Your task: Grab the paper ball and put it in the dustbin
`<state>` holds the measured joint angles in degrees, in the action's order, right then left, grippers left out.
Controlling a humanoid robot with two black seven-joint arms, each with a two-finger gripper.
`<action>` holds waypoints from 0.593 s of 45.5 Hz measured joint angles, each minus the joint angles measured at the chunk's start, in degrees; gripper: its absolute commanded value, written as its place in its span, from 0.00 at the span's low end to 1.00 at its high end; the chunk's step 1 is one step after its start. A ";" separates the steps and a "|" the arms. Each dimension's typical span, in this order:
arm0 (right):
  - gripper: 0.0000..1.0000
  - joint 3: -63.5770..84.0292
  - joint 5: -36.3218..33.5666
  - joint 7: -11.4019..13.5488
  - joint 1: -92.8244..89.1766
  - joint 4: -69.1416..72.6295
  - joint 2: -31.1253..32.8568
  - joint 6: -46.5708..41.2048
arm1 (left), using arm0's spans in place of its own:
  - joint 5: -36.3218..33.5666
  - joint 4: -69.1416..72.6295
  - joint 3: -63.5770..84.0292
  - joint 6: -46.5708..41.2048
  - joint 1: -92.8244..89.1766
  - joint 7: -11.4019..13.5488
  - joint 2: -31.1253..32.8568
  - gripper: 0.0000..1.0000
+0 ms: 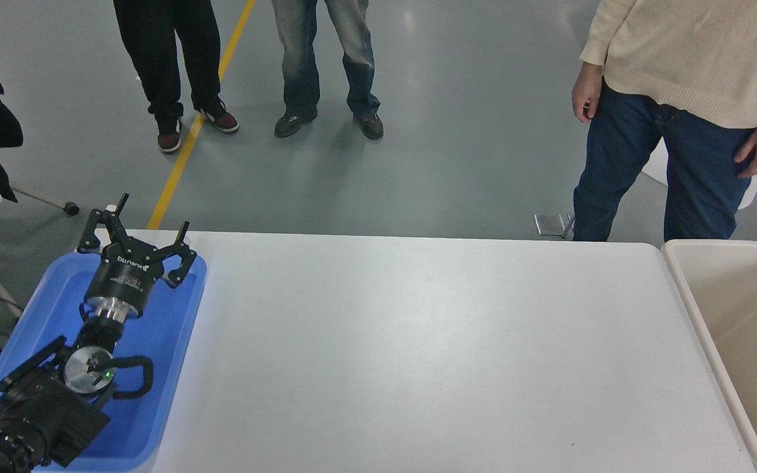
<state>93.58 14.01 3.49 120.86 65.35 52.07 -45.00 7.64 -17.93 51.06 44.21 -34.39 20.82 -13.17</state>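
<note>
The beige dustbin stands at the table's right edge; only its left part shows, and the inside that I see holds nothing. The paper ball is out of view. My right gripper and arm are out of view past the right edge. My left gripper is parked open over the blue tray at the lower left, holding nothing.
A flat blue tray lies at the table's left end under the left arm. The white table spans the middle. Three people stand on the far side; one in a cream sweater is close to the dustbin.
</note>
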 measured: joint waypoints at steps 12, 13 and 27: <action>0.00 -15.93 0.05 -0.02 -20.05 -5.28 1.25 2.26 | -0.06 0.00 0.00 0.00 -0.06 -0.08 0.06 1.00; 0.00 -17.03 0.05 -0.01 -21.42 -5.66 1.26 2.71 | -0.06 0.00 0.00 0.00 -0.06 -0.08 0.06 1.00; 0.00 -30.79 -0.08 0.03 -40.32 -12.61 -0.94 12.96 | -0.07 0.00 0.00 0.00 -0.08 -0.08 0.07 1.00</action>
<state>62.78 13.93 3.52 80.54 52.74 51.13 -32.05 7.57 -17.93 51.06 44.21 -34.47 20.74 -13.10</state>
